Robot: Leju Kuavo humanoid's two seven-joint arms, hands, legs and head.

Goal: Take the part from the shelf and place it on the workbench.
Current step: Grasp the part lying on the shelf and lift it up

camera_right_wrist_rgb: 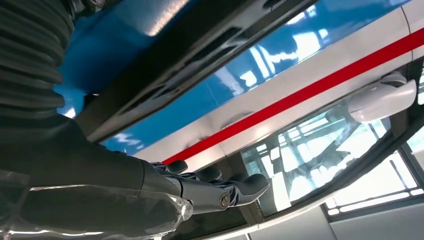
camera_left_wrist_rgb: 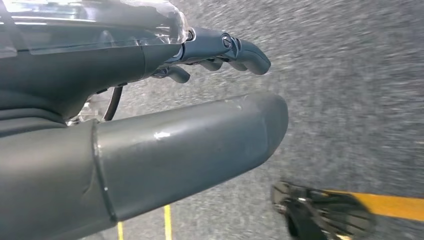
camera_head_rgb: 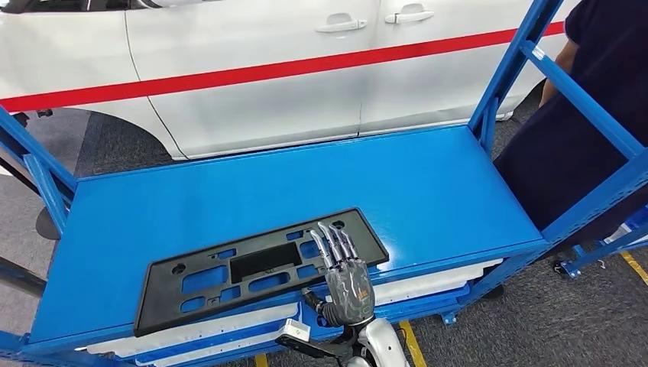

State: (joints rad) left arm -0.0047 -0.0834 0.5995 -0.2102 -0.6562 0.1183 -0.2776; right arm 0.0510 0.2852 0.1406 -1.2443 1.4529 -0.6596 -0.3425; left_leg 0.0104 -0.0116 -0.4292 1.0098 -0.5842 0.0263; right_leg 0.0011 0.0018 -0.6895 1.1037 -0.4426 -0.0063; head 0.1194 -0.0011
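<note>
The part is a flat black plastic plate frame [camera_head_rgb: 252,267] with several cut-outs. It lies near the front edge of the blue shelf deck [camera_head_rgb: 306,176]. My right hand [camera_head_rgb: 345,275] reaches in from below, and its straight, slightly spread fingers [camera_head_rgb: 336,241] lie over the frame's right end, gripping nothing. The right wrist view shows this hand [camera_right_wrist_rgb: 150,190] beside the frame's dark edge [camera_right_wrist_rgb: 190,55]. My left hand [camera_left_wrist_rgb: 150,100] hangs over grey floor, fingers [camera_left_wrist_rgb: 235,50] loosely bent, holding nothing.
Blue shelf posts rise at the left [camera_head_rgb: 46,183] and right [camera_head_rgb: 512,69]. A person in dark clothes [camera_head_rgb: 581,115] stands by the right end. A white car with a red stripe [camera_head_rgb: 267,69] is behind. White panels [camera_head_rgb: 428,283] lie on the lower level.
</note>
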